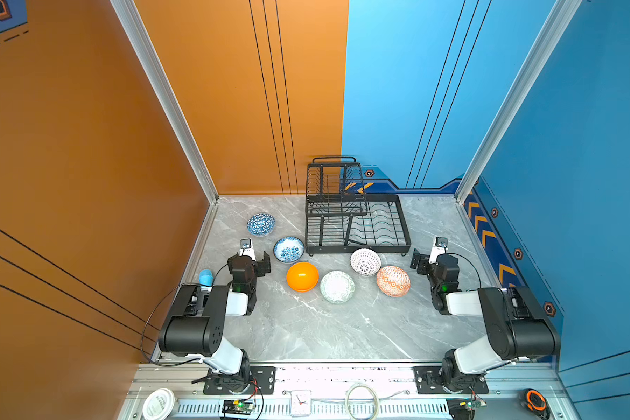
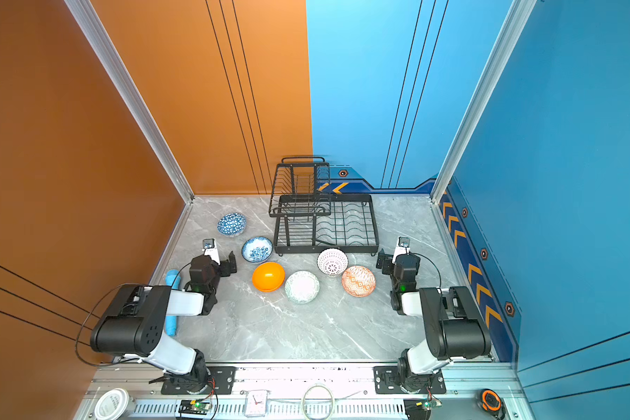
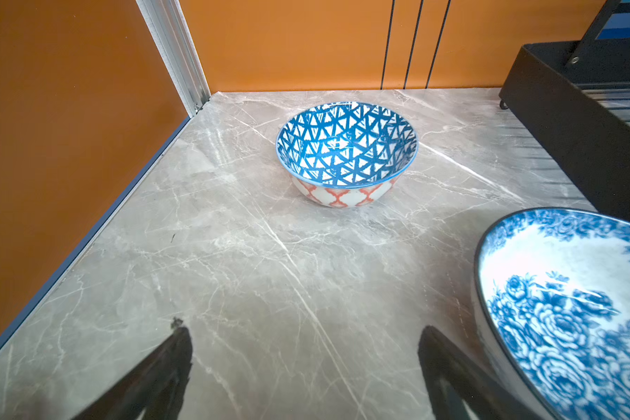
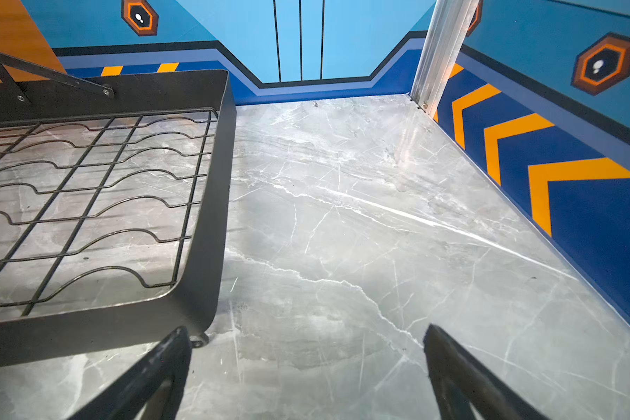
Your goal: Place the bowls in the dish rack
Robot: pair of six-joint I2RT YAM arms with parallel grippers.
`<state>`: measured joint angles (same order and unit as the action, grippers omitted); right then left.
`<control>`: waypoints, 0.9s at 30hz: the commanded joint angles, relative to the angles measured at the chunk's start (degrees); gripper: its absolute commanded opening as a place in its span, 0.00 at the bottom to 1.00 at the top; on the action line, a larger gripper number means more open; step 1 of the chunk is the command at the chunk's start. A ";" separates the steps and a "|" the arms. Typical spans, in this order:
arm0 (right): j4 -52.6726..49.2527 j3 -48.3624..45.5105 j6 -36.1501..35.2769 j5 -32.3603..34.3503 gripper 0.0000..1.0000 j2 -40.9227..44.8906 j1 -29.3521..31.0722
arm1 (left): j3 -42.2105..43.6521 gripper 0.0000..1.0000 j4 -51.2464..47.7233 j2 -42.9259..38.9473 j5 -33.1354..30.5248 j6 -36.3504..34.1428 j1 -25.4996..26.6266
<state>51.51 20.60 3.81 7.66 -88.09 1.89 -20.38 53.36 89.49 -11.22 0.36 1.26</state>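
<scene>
Six glazed bowls, likely slippery and breakable, sit on the worktop in front and left of the dish rack, best pinched at the rim; left pincer and right pincer gape wide, empty.

Grey marble tabletop, orange wall, blue wall.

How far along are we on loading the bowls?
Done: nothing, the rack holds no bowls. In hand: nothing, left claw and right claw both open and empty. Left: all six on the table, geometric bowl, floral bowl, orange bowl, green bowl, lattice bowl, diamond bowl.
</scene>
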 commanded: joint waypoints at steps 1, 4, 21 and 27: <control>0.53 0.77 -0.29 0.53 1.00 -0.50 0.04 | -1.09 0.98 0.21 0.15 1.08 -0.69 0.50; 0.52 0.76 -0.30 0.57 1.00 -0.54 0.04 | -1.10 0.98 0.17 0.09 1.10 -0.66 0.50; 0.53 0.81 -0.22 0.39 1.00 -0.50 -0.05 | -1.11 0.98 -0.10 0.02 8.67 -0.37 -1.69; 0.35 0.84 -0.25 0.38 1.00 -0.50 -0.03 | -1.03 0.98 -0.06 -0.11 8.99 -0.36 -1.75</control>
<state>51.51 20.60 3.81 7.66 -88.09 1.89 -20.38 53.36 89.49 -4.21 0.38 -0.32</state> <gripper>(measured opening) 0.996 0.979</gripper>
